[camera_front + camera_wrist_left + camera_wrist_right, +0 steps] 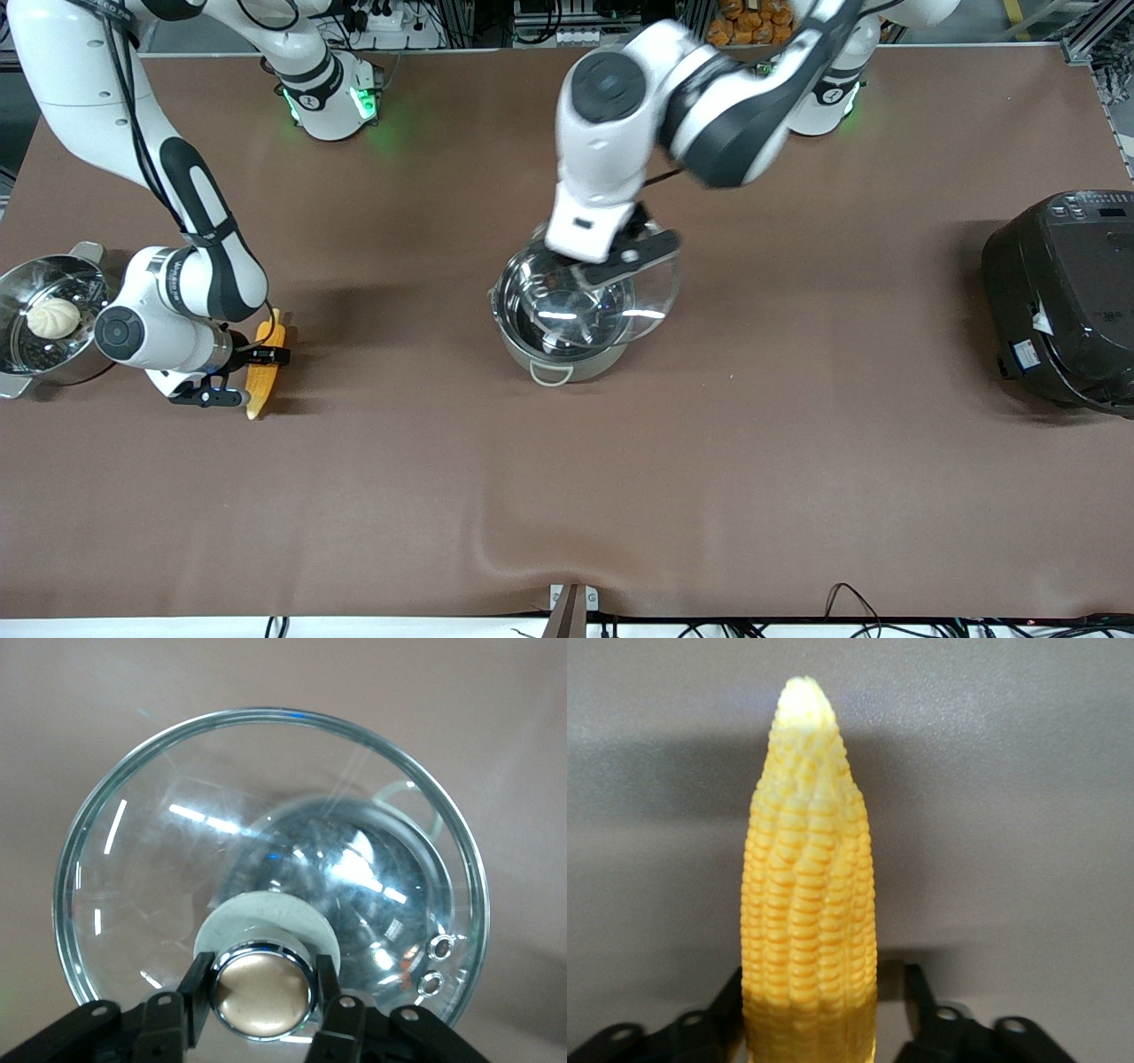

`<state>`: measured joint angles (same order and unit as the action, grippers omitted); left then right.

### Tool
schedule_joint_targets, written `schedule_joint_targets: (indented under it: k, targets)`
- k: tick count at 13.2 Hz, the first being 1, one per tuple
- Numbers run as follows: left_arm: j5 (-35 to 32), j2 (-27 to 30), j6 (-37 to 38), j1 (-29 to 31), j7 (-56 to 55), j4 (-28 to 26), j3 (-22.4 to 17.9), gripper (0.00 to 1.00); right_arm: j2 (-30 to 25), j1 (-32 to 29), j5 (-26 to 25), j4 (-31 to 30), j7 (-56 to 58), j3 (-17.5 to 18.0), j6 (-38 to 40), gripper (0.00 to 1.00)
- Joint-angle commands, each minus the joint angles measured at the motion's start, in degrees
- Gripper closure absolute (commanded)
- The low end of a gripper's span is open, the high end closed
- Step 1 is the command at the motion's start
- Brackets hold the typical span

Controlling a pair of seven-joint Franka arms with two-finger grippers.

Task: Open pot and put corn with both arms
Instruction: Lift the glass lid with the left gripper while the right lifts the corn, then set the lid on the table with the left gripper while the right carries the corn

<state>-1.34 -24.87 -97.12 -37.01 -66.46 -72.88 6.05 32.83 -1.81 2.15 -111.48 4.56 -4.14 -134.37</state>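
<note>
The shiny steel pot (560, 356) stands mid-table with a pale loop handle toward the front camera. Its clear glass lid (651, 285) is raised and tilted over the rim, shifted toward the left arm's end. My left gripper (620, 257) is shut on the coppery knob (262, 989); through the lid (168, 859) the pot's inside (354, 873) shows. The yellow corn (262, 390) lies on the table near the right arm's end. My right gripper (257, 368) is down around it. In the right wrist view the corn (808, 886) sits between the open fingers of that gripper (824, 1005), with a gap on one side.
A steel steamer pot (18, 354) with a white bun (53, 317) stands beside the right arm's wrist, at that end of the table. A big black cooker (1063, 301) sits at the left arm's end. The brown cloth ripples near the front edge (532, 549).
</note>
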Motion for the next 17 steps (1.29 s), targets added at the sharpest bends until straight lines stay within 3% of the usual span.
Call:
schedule_joint_targets:
  k: [1, 4, 7, 10, 12, 14, 17]
  targets:
    - [-0.34, 6.92, 3.76, 7.72, 9.03, -4.71, 0.80, 1.00, -0.14, -1.52, 0.22, -0.32, 3.60, 0.62, -0.37, 0.98]
    - [-0.33, 13.16, 3.95, 16.15, 22.38, -13.31, 0.81, 1.00, -2.59, -1.62, 0.22, -0.23, 5.28, 0.80, 2.87, 1.00]
    - [-0.33, 15.73, 1.51, 24.16, 31.21, -20.87, 0.89, 1.00, -10.22, -0.56, 0.22, 0.73, 5.37, 2.90, 14.70, 1.00]
    - [-0.33, 16.87, -6.92, 29.43, 34.97, -30.27, 0.89, 1.00, -17.17, 1.81, 0.31, 6.34, 4.59, 8.16, 30.44, 1.00]
    - [-0.33, 17.75, -14.73, 33.82, 39.37, -37.47, 0.89, 1.00, -19.46, 4.35, 1.09, 10.73, 3.36, 11.94, 36.78, 1.00]
    - [-0.51, 17.84, -21.51, 34.64, 40.36, -43.90, 0.89, 1.00, -19.39, 8.39, 1.10, 15.56, -0.66, 14.85, 40.05, 1.00]
    - [-1.12, 17.49, -29.51, 35.69, 40.97, -51.02, 0.89, 1.00, -15.20, 18.66, 1.01, 23.47, -8.67, 15.21, 41.03, 1.00]
